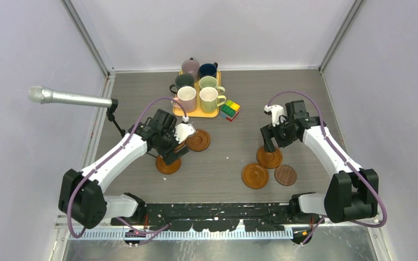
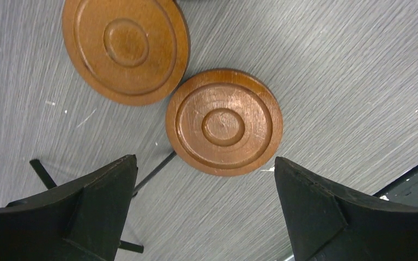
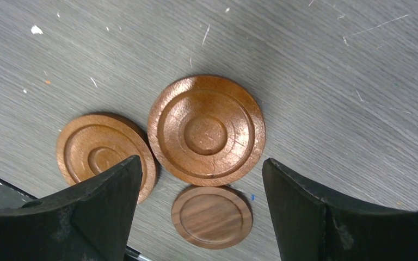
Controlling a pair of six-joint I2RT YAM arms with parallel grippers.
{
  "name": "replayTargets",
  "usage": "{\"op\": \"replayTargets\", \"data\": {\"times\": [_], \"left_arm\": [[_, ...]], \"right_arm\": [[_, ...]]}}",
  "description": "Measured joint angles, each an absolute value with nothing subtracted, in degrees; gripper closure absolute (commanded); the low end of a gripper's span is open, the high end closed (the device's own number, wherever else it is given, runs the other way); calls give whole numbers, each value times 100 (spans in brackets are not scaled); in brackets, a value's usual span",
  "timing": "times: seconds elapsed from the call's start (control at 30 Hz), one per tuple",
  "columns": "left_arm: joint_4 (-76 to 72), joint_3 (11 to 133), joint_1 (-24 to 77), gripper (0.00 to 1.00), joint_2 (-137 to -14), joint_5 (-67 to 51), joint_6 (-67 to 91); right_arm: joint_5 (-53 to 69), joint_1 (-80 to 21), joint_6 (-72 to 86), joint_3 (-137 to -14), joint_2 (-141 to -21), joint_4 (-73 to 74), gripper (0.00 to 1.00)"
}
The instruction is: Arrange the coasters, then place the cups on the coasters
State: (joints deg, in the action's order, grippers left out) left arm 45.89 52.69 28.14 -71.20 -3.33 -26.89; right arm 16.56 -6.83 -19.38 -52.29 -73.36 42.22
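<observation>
Brown wood first: the coasters (image 1: 255,175) all lie flat on the grey table (image 1: 228,155), rims and ringed faces up. Being round, they have no long axis to report. I count six from overhead. Three sit at about 5 o'clock on the table: two lighter ones and the dark coaster (image 1: 286,175), the flattest, at their 3 o'clock side. Three more sit at about 7 o'clock, partly under the left arm.

The right gripper (image 3: 201,163) hangs over the right group with its fingers spread wide and nothing between them. A lighter coaster (image 3: 207,130) shows in the gap, clear of both fingers. The left gripper (image 2: 204,163) is also fully spread and holds nothing. One coaster (image 2: 224,122) lies below its gap and another (image 2: 126,49) at that one's 12 o'clock. Their rims all but meet; I cannot tell whether they touch.

The cups (image 1: 210,99) stand upright, mouths up, all six on the yellow-orange tray (image 1: 204,113) at 12 o'clock. They are in two columns of three, and the tray's long side runs 12 to 6. The dark green cup's handle points to 9 o'clock; the light green and pale yellow handles point to 3. No cup is on a coaster. A multicoloured cube (image 1: 229,110) sits just beside the tray's 4 o'clock corner, and a microphone (image 1: 60,97) reaches in from 9 o'clock.
</observation>
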Motion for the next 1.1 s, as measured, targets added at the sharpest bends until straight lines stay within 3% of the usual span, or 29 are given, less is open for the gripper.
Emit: {"op": "replayTargets", "data": {"times": [0.3, 1.1], "left_arm": [[4600, 5640, 2952, 9, -7854, -869, -2773], [4416, 5717, 3192, 10, -7948, -1055, -2655]], "right_arm": [[1516, -733, -2521, -5229, -7679, 4541, 24], [425, -478, -2364, -5649, -9509, 4047, 43]]}}
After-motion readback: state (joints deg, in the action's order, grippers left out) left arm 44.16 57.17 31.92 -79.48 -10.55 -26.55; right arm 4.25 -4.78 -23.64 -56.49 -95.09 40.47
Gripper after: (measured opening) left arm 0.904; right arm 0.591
